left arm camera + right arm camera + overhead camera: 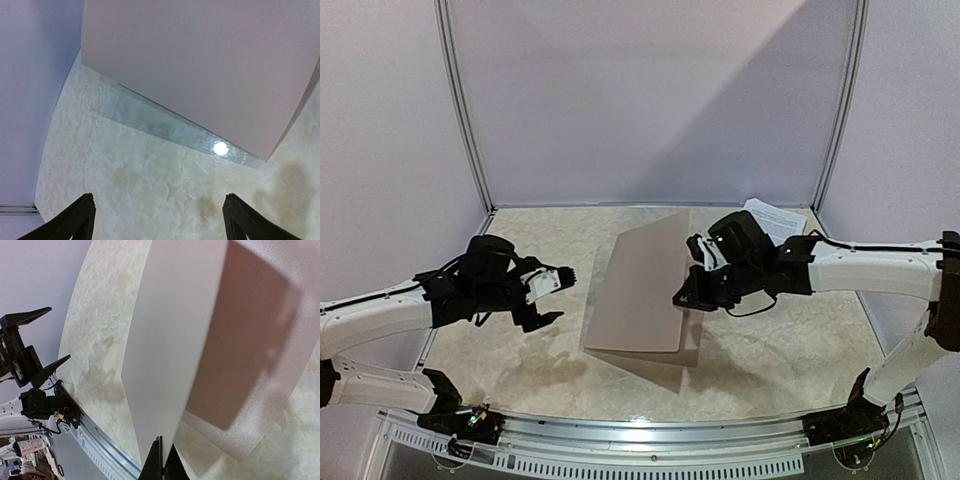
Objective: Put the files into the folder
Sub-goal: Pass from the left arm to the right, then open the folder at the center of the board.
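right gripper (680, 299): jaws were closed all the way, no gap visible, pinched on the edge of the folder (642, 285), specifically its tan cover (170, 340). from the fingertips the cover ran up and away in the right wrist view, lifted off the table (510, 235) and tilted. below the cover, just right of the jaws in that view, the folder's other cover (235, 437) lay flat on the table with the cover's shadow across it.

left gripper (558, 296): jaws stood wide apart, nothing between them, nothing touched. fingers (75, 222) hung over the table. straight ahead of the jaws, apart from them, was the folder's edge: raised cover above, and below it a glossy strip of the clear inner leaf on the table, with a bright glare spot on it.

files (777, 217): white printed sheets lay on the table behind the right gripper, past its wrist, outside the folder and well apart from the left jaws. they were partly hidden by the arm, so the sheet count could not be told.
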### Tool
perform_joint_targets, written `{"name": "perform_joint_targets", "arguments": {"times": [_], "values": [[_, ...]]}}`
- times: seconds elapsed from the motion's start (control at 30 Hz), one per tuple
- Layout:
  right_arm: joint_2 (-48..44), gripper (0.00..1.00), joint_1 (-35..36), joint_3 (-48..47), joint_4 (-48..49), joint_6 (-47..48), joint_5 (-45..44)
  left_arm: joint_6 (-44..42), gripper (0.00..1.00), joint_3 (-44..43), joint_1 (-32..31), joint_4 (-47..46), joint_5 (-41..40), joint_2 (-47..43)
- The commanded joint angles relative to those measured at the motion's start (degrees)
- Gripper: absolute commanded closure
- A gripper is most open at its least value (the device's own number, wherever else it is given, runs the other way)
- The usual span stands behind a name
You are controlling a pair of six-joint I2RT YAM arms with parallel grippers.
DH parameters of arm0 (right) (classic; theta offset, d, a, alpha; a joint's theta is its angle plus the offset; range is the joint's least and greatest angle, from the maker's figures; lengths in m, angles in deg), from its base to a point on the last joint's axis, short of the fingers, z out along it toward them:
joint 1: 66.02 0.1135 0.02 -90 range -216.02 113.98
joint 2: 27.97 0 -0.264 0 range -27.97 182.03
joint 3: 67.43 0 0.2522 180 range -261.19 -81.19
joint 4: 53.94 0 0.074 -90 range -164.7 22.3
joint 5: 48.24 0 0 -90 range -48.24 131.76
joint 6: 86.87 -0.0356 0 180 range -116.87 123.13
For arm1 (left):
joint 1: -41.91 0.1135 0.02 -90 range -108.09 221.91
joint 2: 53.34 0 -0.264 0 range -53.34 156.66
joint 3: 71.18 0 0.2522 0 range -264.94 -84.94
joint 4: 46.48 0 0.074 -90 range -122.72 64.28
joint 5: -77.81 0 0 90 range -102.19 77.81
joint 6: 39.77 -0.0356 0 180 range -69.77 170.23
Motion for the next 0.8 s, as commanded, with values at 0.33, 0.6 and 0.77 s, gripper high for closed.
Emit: {"name": "perform_joint_targets", "arguments": {"times": [0.33,0.6,0.77], "values": [[-7.63,1.00,1.82,-8.75,-21.95,8.30,-0.69,8.34,0.15,-9.27,0.67,-1.65,3.08,21.21],[-3.00,0.83,1.38,-3.07,-4.20,9.51,4.08,12.66,0.21,-25.89,0.75,0.21,8.92,40.63],[1.90,0.73,0.65,-2.67,3.08,10.19,6.54,13.30,0.23,-28.36,0.75,0.94,11.08,46.44]]}}
